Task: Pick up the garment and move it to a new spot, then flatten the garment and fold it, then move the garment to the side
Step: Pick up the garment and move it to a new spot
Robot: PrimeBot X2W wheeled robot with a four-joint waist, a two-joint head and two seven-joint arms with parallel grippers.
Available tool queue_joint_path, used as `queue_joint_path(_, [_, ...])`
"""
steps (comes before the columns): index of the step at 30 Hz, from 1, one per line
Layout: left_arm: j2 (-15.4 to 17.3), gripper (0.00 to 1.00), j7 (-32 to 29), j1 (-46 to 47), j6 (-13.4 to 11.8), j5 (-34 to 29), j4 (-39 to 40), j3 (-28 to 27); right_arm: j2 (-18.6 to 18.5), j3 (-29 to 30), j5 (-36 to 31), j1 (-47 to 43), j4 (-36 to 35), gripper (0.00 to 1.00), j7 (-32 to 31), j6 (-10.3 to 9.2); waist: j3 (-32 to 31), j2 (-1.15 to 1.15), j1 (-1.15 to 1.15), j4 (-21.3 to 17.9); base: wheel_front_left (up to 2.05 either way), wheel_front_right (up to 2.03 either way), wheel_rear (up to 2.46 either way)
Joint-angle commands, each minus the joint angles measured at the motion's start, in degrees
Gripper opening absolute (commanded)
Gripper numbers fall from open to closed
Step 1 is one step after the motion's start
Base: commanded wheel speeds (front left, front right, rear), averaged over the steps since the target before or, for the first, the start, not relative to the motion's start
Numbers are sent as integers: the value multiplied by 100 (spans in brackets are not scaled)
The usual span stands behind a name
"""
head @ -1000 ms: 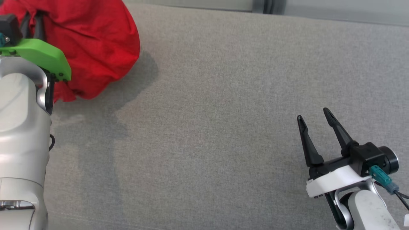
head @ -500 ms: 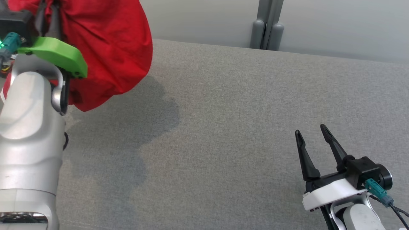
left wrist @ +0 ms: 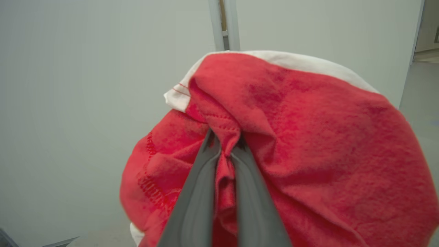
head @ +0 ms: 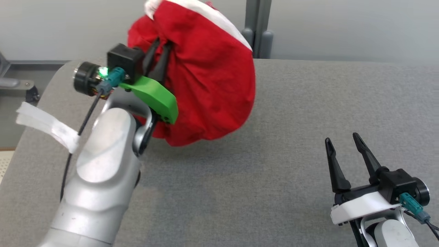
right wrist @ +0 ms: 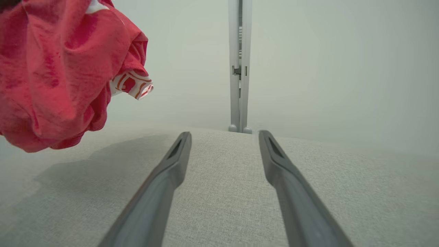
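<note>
Here, from left to right, we list: a white strip (head: pixel 44 127) hanging off a dark cable at the table's left edge; the left arm's pale forearm, rising from the lower left of the head view; a green bracket (head: pixel 154 97) at its wrist.

Next, the left gripper (head: pixel 163 46), raised over the left part of the table (head: pixel 291 120); its fingers (left wrist: pixel 202 192) are pressed together on a pinched fold of cloth, as the left wrist view shows (left wrist: pixel 224 137).

Then the garment (head: pixel 209 85), red with a white band along its upper edge; it is bunched into a rounded bundle and hangs from the left gripper; in the left wrist view it drapes over and around the fingertips (left wrist: pixel 308 137); in the right wrist view it sits at the upper left (right wrist: pixel 51 68), clear of the table, with its shadow on the grey cloth beneath and a striped white-and-red corner showing at its side.

Behind it, a grey upright post (head: pixel 255 24) at the table's far edge, against a pale wall.

Last, the right gripper (head: pixel 342 138), low over the right part of the table, well apart from the garment; its fingers (right wrist: pixel 164 178) stand apart, with nothing between them but the grey table surface (right wrist: pixel 219 192).
</note>
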State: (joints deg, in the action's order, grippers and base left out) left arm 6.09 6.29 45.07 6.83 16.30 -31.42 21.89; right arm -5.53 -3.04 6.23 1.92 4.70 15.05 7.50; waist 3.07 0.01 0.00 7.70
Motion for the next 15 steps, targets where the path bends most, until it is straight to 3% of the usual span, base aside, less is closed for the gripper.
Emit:
queue_joint_path(1, [-56,0,-69,-182,19,49,120,135,15,45,-6,-57,-19,100,20,-2,-40,-1,0,-416,0,0,0])
queue_joint_path(8, [-241,0,-199,-677,19,207,418,782,59,135,-63,-95,-54,100,21,-2,4,-1,0,-1287,0,0,0])
queue_joint_path(15, [-295,0,-41,-726,-109,252,-192,1164,92,95,-63,-92,-6,100,21,-2,112,-1,0,-2128,0,0,0])
